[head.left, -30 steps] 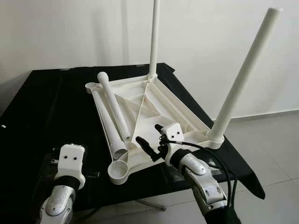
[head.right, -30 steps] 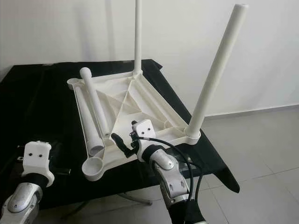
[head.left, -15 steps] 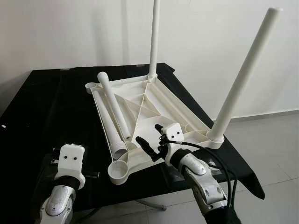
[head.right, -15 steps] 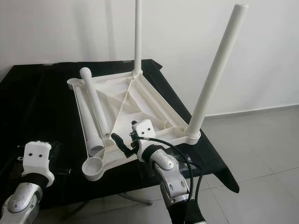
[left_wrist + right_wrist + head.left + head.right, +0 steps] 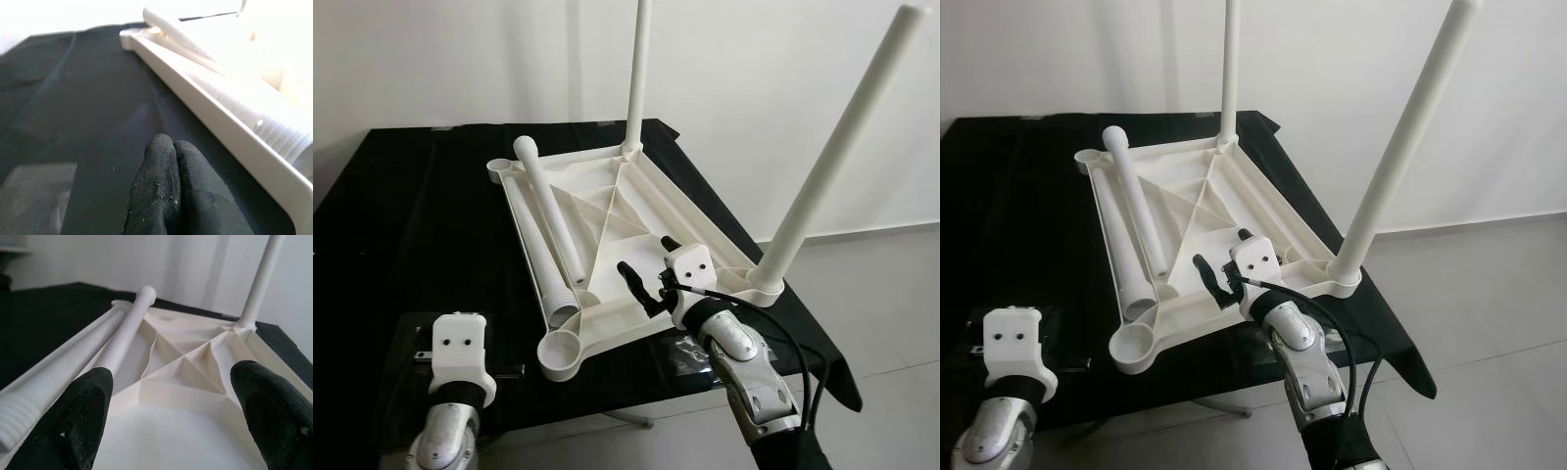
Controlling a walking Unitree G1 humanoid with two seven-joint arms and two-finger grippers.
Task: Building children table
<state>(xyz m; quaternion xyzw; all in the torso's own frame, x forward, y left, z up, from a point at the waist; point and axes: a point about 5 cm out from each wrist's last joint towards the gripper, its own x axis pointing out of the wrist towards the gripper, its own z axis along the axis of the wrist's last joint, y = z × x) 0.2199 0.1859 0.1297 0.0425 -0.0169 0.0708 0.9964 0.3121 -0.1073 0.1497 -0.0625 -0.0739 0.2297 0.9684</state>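
Observation:
A white children's tabletop (image 5: 636,211) lies upside down on a black-clothed table (image 5: 411,225). Two white legs stand upright in its corner sockets, one at the far corner (image 5: 636,78) and one at the near right corner (image 5: 837,162). Two loose legs (image 5: 548,215) lie side by side along its left side. The near left socket (image 5: 563,352) is empty. My right gripper (image 5: 649,264) hovers open over the tabletop's near part, with nothing between its fingers (image 5: 73,421). My left gripper (image 5: 171,191) is shut and empty, low over the cloth beside the tabletop's left rim (image 5: 205,103).
The table's near edge runs just in front of my arms. Clear plastic sheets lie on the cloth near that edge (image 5: 690,357) and by the left arm (image 5: 34,191). A white wall stands behind the table, and grey floor tiles (image 5: 891,313) spread to the right.
The camera has shifted a little. My right gripper has moved slightly forward and further in over the tabletop, still open. The left arm sits lower in the picture.

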